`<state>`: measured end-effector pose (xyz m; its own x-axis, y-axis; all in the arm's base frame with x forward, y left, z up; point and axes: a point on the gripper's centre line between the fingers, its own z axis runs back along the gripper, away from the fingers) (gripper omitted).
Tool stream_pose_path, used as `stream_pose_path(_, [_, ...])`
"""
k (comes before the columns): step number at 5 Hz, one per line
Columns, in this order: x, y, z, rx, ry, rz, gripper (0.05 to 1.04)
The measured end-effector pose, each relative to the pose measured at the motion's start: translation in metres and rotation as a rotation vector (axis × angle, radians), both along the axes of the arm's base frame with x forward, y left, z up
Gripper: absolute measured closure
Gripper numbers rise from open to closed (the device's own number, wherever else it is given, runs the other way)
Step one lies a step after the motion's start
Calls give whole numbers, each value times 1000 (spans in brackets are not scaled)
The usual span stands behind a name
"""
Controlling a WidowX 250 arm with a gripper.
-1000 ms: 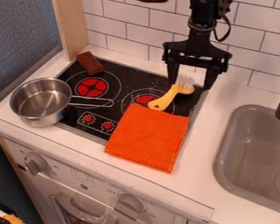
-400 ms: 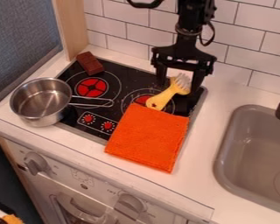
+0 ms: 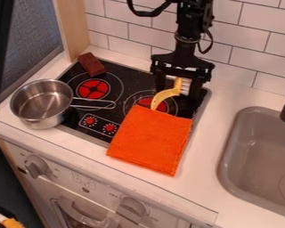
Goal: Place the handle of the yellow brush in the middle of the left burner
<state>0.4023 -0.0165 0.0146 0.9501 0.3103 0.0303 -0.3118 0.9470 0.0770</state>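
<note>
My black two-finger gripper [image 3: 177, 92] is open, its fingers parted on either side of the head of the yellow brush with pale bristles [image 3: 177, 88], which lies over the far right part of the black stovetop [image 3: 130, 74]. The brush looks tipped on its side, bristles turned to the right, its curved handle running nearer and leftward over the red-centred right burner [image 3: 162, 107] to the far edge of the orange square cloth [image 3: 151, 138]. If I close here, the soft bristles against one finger could give, and the brush could roll or twist out because I would be holding it by one end. The handle tip might also snag the cloth and drag it along. On the way to the red-centred left burner [image 3: 93, 89], too low a path could knock the long wire handle [image 3: 94, 106] of the shiny steel saucepan [image 3: 41, 102], or the dark red-brown block [image 3: 91, 64] beyond the burner. My black arm [image 3: 185, 42] comes in from the top edge, wrist nearly upright in front of the white tiles [image 3: 252, 44], gripper pointing down at the stove.
</note>
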Motion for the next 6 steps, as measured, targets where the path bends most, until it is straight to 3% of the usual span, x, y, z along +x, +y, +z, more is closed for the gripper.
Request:
stream_pose_path(1, [1, -5, -2, 10, -15, -6, 387])
stream_pose_path(2, [2, -8, -2, 15, -23, -4, 521])
stream_pose_path(4, [1, -11, -2, 18, -24, -5, 521])
stream_pose_path(5, [0, -15, 0, -36, -20, 40, 521])
stream_pose_path(6, [-1, -9, 12, -26, -40, 128, 521])
